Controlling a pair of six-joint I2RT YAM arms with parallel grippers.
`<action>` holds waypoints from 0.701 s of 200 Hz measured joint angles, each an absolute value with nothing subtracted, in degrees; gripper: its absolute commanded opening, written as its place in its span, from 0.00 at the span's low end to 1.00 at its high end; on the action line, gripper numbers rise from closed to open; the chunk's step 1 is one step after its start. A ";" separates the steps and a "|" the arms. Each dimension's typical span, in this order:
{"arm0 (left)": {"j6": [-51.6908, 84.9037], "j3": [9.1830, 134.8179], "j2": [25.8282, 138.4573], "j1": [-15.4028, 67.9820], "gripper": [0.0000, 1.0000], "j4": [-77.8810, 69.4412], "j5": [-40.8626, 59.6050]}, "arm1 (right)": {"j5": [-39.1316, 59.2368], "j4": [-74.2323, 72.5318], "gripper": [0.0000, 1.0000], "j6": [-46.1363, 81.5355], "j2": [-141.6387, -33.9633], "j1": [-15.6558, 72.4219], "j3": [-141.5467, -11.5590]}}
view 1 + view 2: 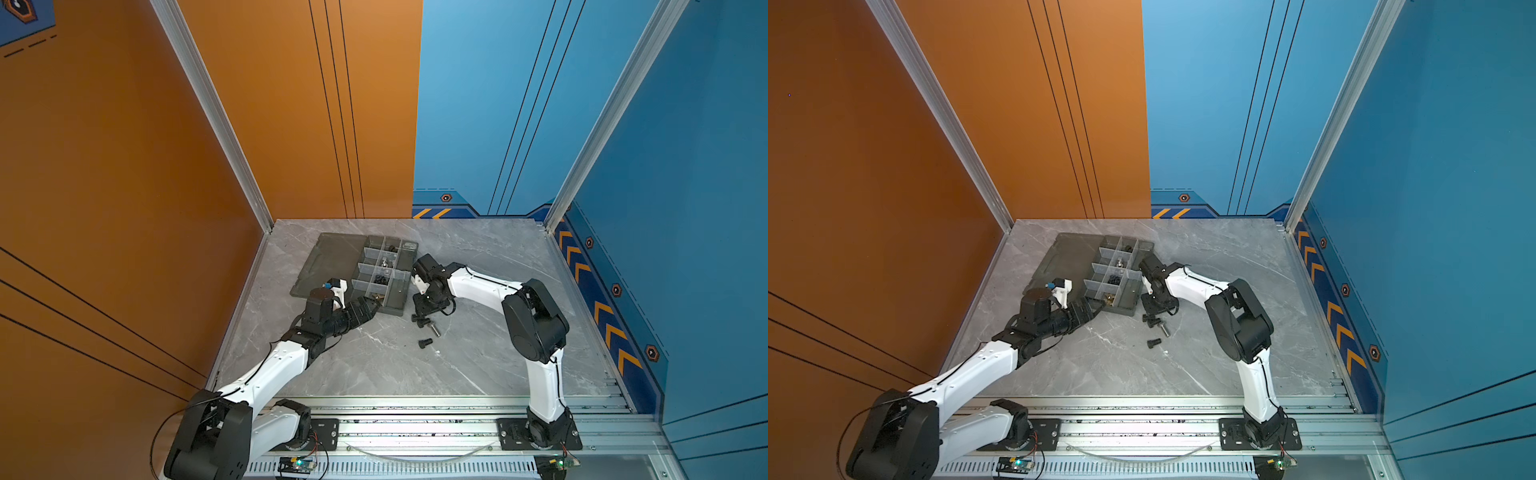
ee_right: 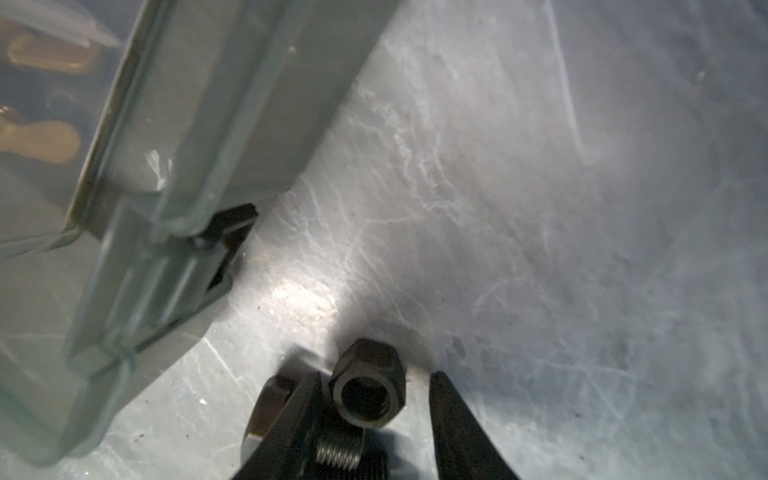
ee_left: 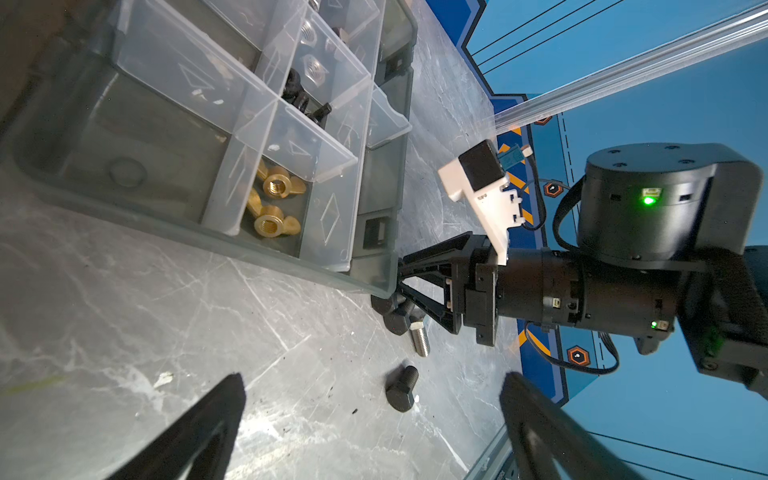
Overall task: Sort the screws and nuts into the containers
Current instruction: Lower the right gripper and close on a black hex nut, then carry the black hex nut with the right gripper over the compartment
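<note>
The containers are the cells of a dark grey tray (image 1: 392, 309) (image 1: 1121, 309) (image 3: 208, 232) at the table's middle back. Brass winged nuts (image 3: 274, 187) lie in its nearest cell, black screws (image 3: 303, 99) and silver nuts (image 3: 309, 66) in cells behind. My right gripper (image 2: 376, 376) (image 1: 417, 318) is down on the table at the tray's corner, open, with a black hex nut (image 2: 368, 386) between its fingers and a gap on one side. A silver screw (image 2: 338, 451) (image 1: 434, 330) and a black hex head (image 2: 270, 405) lie beside it. My left gripper (image 3: 374, 376) (image 1: 372, 307) hovers wide open and holds nothing.
A lone black screw (image 1: 424, 343) (image 1: 1154, 343) (image 3: 402, 388) lies on the marble nearer the front. The tray's flat lid (image 1: 328, 262) lies open to the left. Walls close in the table at the left, the back and the right.
</note>
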State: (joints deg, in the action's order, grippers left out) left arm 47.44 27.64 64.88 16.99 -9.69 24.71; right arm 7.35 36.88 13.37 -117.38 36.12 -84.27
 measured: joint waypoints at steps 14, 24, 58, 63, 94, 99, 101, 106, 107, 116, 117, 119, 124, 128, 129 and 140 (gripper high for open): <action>47.44 27.64 65.19 16.99 0.98 -9.69 24.71 | 6.81 36.88 0.41 13.34 -117.49 36.36 -84.27; 47.44 27.64 65.30 16.99 0.97 -9.69 24.71 | 6.35 36.88 0.39 13.34 -117.93 36.45 -84.40; 47.42 27.64 65.32 16.99 0.98 -9.69 24.71 | 5.50 36.82 0.34 13.32 -118.61 36.77 -85.19; 47.44 27.64 65.32 16.99 0.98 -9.69 24.71 | 5.45 36.80 0.33 13.30 -118.61 36.77 -85.21; 47.44 27.64 65.32 16.99 0.98 -9.69 24.71 | 4.86 36.62 0.25 13.15 -118.63 36.77 -85.21; 47.44 27.64 65.32 16.99 0.98 -9.69 24.71 | 4.71 36.49 0.22 13.21 -118.63 36.77 -85.21; 47.44 27.64 65.32 16.99 0.98 -9.69 24.71 | 4.69 36.47 0.21 12.93 -118.63 36.82 -85.21; 47.44 27.64 65.32 16.99 0.98 -9.69 24.71 | 4.62 36.45 0.19 13.04 -118.63 36.82 -85.21; 47.42 27.64 65.32 16.99 0.98 -9.69 24.71 | 4.62 36.45 0.18 12.97 -118.63 36.82 -85.21; 47.44 27.64 65.32 16.99 0.98 -9.69 24.71 | 4.51 36.45 0.10 12.88 -118.63 36.82 -85.23; 47.44 27.64 65.32 16.99 0.98 -9.69 24.71 | 4.47 36.45 0.09 12.91 -118.63 36.82 -85.23; 47.44 27.64 65.32 16.99 0.98 -9.69 24.71 | 4.47 36.45 0.08 12.88 -118.63 36.82 -85.23; 47.44 27.64 65.32 16.99 0.98 -9.69 24.71 | 4.40 36.45 0.05 12.88 -118.63 36.82 -85.23; 47.44 27.64 65.32 16.99 0.98 -9.69 24.71 | 4.34 36.45 0.04 12.88 -118.63 36.82 -85.23; 47.44 27.64 65.32 16.99 0.98 -9.67 24.71 | 4.32 36.45 0.03 12.88 -118.63 36.82 -85.23; 47.44 27.64 65.30 16.99 0.98 -9.69 24.71 | 4.27 36.42 0.00 12.84 -118.63 36.82 -85.23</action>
State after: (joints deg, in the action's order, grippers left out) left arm 47.44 27.64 65.30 16.99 -9.69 24.71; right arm 4.27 36.42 12.84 -118.63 36.82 -85.23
